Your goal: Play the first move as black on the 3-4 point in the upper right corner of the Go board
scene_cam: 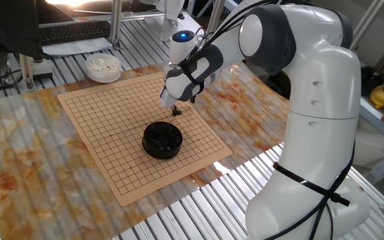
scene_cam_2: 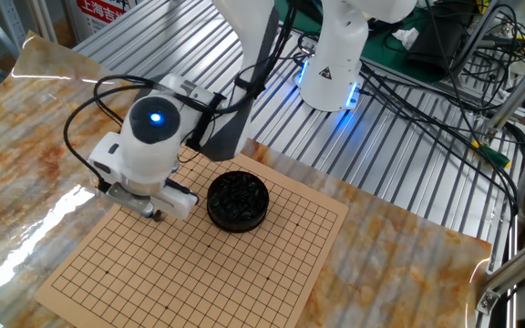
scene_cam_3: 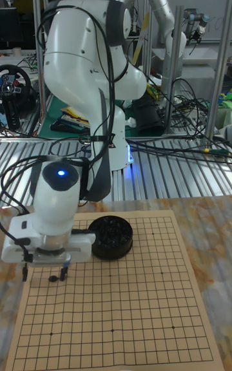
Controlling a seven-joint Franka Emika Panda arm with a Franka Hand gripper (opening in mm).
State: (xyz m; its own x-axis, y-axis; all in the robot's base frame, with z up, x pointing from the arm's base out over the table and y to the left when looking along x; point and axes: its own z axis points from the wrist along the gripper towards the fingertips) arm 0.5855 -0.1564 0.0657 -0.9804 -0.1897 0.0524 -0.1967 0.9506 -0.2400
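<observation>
The tan Go board [scene_cam: 105, 143] lies on the table, and a squat black bowl [scene_cam: 162, 139] full of stones stands on it. My gripper [scene_cam_3: 44, 275] hangs just above the board beside the bowl [scene_cam_3: 111, 237], its two thin fingers [scene_cam_3: 64, 272] spread apart, open. A tiny black stone [scene_cam_3: 51, 278] lies on the grid between the fingers, touching neither. In one fixed view the stone shows as a dark speck [scene_cam: 176, 112] under the gripper [scene_cam: 175, 109] near the board's far right edge. I cannot tell which crossing it sits on. The other fixed view shows the gripper [scene_cam_2: 156, 215] left of the bowl [scene_cam_2: 238, 200].
A white bowl [scene_cam: 103, 66] of white stones stands off the board at the far corner. The robot's large white body [scene_cam: 312, 120] rises at the right. Slatted metal tabletop and cables [scene_cam_2: 427, 109] surround the mat.
</observation>
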